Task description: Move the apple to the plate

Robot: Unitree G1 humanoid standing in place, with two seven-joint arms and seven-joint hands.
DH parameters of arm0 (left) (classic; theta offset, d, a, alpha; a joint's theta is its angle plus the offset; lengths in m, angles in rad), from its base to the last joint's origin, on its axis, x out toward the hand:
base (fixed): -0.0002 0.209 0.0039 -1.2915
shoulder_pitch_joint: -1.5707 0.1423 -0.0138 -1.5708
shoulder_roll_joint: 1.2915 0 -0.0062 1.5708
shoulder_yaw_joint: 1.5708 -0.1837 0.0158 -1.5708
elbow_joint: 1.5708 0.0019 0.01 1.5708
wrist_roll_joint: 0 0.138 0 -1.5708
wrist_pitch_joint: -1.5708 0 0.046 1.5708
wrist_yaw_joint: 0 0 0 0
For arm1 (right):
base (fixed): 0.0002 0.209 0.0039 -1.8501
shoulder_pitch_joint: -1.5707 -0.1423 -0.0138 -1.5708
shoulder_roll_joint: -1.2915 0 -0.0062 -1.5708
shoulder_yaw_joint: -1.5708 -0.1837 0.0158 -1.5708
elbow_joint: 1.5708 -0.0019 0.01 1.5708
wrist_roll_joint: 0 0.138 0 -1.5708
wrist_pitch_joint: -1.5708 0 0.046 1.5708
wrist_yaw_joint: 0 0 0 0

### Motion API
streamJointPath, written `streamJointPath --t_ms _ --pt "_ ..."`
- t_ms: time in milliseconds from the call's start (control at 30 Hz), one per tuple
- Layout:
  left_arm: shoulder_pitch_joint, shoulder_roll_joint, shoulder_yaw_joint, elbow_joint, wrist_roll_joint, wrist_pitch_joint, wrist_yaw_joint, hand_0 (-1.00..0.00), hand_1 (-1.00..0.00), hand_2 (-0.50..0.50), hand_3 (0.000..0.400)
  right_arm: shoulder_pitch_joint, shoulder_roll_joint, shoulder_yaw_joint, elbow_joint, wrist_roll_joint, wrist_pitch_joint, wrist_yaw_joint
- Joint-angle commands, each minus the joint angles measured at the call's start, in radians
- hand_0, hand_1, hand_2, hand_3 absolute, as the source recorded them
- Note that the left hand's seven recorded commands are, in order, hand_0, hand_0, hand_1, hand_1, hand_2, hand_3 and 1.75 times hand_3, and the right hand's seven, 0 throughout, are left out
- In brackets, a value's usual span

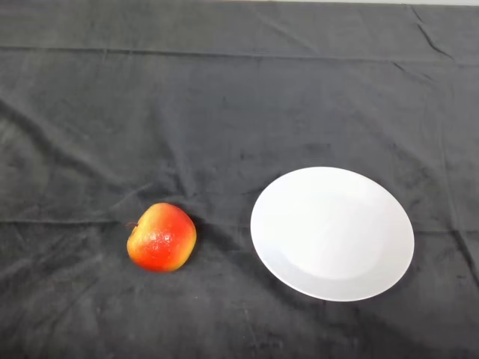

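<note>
Head view looks down on a table draped in a dark cloth [239, 97], and no part of the robot shows, so the hand's state cannot be told.

Nearest the front edge of the surface, a strip of bare, lightly rumpled cloth runs the full width. Just beyond it, left of the middle, the apple [162, 236] lies on the cloth. It is red over most of its skin, with yellow at its left side and near the top, and a glossy speckled patch on its near face. A short dark stem sticks out at its upper left, so the fruit seems tipped onto its side rather than sitting upright. It casts a soft shadow to its right.

To the right of the apple, at much the same depth, sits the white plate [332, 233], round and shallow, with a broad rim around a slightly sunken centre. Nothing lies on it. Apple and plate are apart, with a band of dark cloth between them; the apple is not touching the plate.

Farther back, the cloth shows shallow folds fanning out from the middle of the surface toward the left edge. A long straight crease crosses the far part from side to side, and a couple of short wrinkles mark the far right corner.
</note>
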Motion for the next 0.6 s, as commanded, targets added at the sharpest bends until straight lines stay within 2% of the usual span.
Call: streamJointPath --t_ms 33,600 --pt "0.012 -0.016 0.015 -0.044 0.020 0.014 0.008 0.00 0.00 0.00 0.000 -0.013 -0.022 -0.0047 0.002 0.0176 -0.008 0.0035" --pt "0.006 -0.024 0.045 -0.052 0.048 0.025 0.007 0.00 0.00 0.00 0.000 -0.012 -0.022 -0.0046 0.001 0.0176 -0.008 0.0032"
